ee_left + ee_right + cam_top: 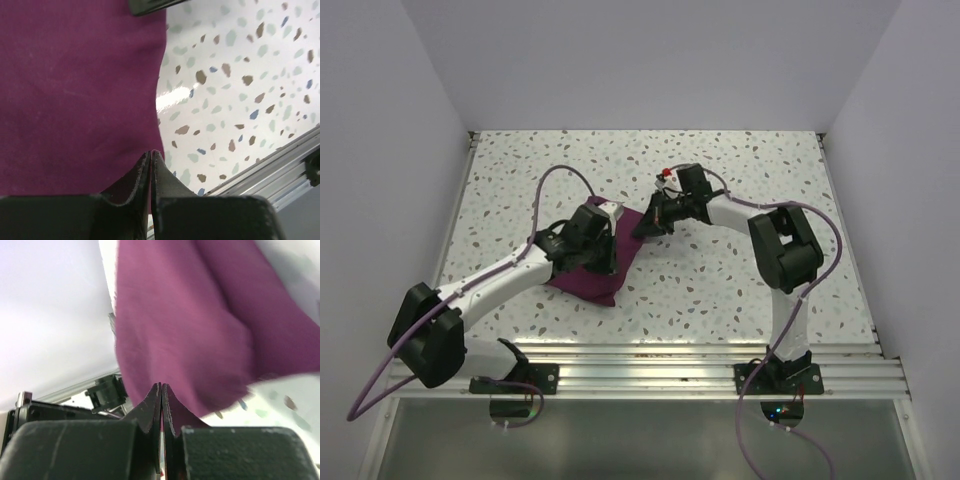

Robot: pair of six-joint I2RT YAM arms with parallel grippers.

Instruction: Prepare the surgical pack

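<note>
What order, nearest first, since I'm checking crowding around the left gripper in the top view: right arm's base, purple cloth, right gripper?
1. purple cloth, directly under the left gripper.
2. right gripper, just to its right.
3. right arm's base, at the near edge, far right.

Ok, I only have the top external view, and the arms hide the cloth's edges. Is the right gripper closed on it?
Observer: Yes. In the right wrist view the right gripper is shut, with the purple cloth pinched at its tips.
Operator: And the left one?
Observer: The left gripper is shut too, with its tips right at the cloth's edge. I cannot tell whether any fabric is between them.
Operator: Is the cloth bunched under that arm?
Observer: No. In the left wrist view the cloth looks smooth, with no wrinkles showing.
</note>
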